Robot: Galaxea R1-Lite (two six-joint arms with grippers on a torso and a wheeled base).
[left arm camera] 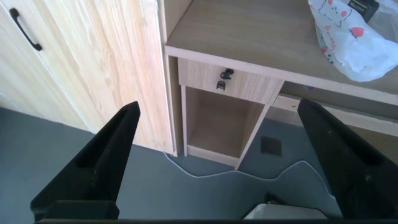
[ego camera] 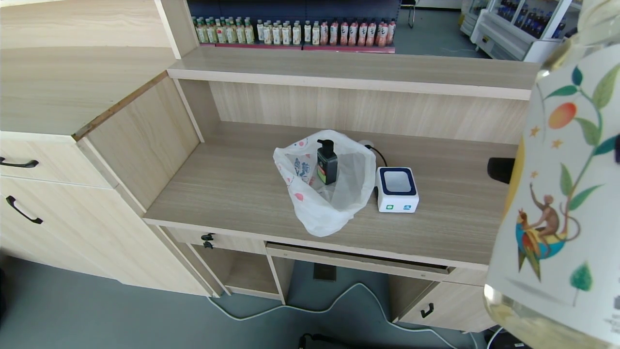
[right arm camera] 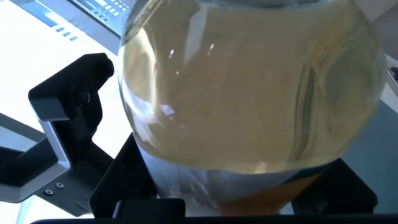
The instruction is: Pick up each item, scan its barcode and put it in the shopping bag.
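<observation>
Nearest us, the bottle [ego camera: 562, 194] stands near upright, pinched by the right gripper [right arm camera: 236, 162]. We judge the scanner [ego camera: 397, 189] lies to its left, the shopping bag [ego camera: 319, 203] just beyond. The left gripper [left arm camera: 217, 109] hangs spread, empty.

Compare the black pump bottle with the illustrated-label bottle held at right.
The pump bottle is black and opaque; the labelled bottle is clear, holding pale yellow liquid. The pump bottle stands inside the shopping bag; the labelled bottle is up in the right gripper. Both are roughly upright.
</observation>
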